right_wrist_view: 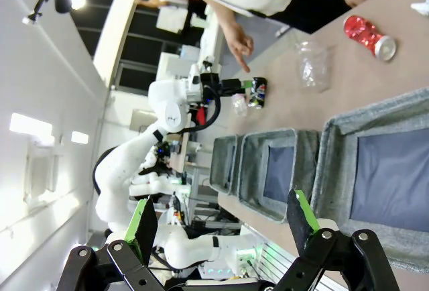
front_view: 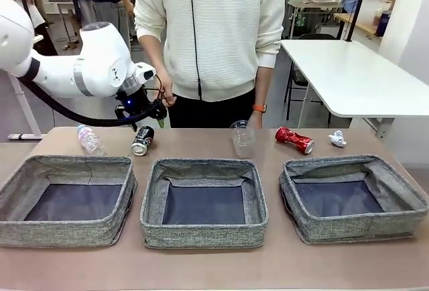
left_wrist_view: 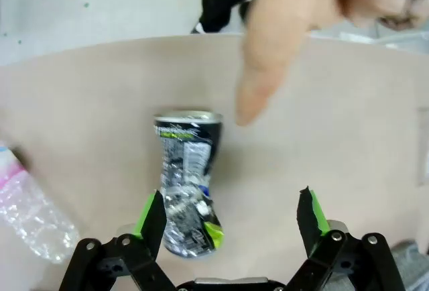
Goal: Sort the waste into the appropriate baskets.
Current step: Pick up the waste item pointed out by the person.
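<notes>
My left gripper (left_wrist_view: pixel 231 200) hangs wide open over the dark can (left_wrist_view: pixel 186 184), which lies on the table (left_wrist_view: pixel 100 103) at lower centre of my left wrist view, its near end just beside one green pad. A person's hand (left_wrist_view: pixel 268 56) points down at it from the upper right. My right gripper (right_wrist_view: pixel 221 200) is spread open too, with a basket (right_wrist_view: pixel 335 163) at lower right of its view.

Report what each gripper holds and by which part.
Nothing is held. The left gripper hangs open over the dark drink can; the right gripper is open and empty.
</notes>
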`<action>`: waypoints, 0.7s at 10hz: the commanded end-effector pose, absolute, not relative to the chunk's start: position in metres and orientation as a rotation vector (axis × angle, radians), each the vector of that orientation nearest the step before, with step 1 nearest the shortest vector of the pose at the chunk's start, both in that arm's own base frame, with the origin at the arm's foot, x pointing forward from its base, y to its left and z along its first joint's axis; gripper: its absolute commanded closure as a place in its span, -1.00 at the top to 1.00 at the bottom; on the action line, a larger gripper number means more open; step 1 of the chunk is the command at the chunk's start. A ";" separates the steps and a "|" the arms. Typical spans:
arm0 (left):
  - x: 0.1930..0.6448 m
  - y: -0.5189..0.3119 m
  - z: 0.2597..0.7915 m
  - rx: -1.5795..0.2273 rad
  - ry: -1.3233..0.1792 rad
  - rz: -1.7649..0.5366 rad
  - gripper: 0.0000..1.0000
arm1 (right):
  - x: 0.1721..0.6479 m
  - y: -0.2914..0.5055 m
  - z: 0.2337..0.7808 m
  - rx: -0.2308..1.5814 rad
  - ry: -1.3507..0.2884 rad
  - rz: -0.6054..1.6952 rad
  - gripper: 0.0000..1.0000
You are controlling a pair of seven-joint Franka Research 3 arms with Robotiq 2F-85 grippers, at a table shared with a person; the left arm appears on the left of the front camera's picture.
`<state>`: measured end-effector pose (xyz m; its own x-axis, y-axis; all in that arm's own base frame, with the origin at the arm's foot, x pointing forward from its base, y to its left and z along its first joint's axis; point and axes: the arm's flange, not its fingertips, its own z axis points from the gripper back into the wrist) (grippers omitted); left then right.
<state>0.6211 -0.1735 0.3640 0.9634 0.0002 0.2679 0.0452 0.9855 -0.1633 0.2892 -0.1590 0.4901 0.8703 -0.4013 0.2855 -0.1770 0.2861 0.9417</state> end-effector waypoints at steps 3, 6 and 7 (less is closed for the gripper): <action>0.626 -0.170 0.349 -0.043 -0.333 0.074 1.00 | 0.292 -0.159 0.491 1.302 -0.564 -0.141 1.00; 0.628 -0.162 0.325 -0.039 -0.269 0.063 1.00 | 0.292 -0.159 0.491 1.302 -0.564 -0.141 1.00; 0.628 -0.161 0.319 -0.032 -0.257 0.061 1.00 | 0.292 -0.159 0.491 1.302 -0.564 -0.141 1.00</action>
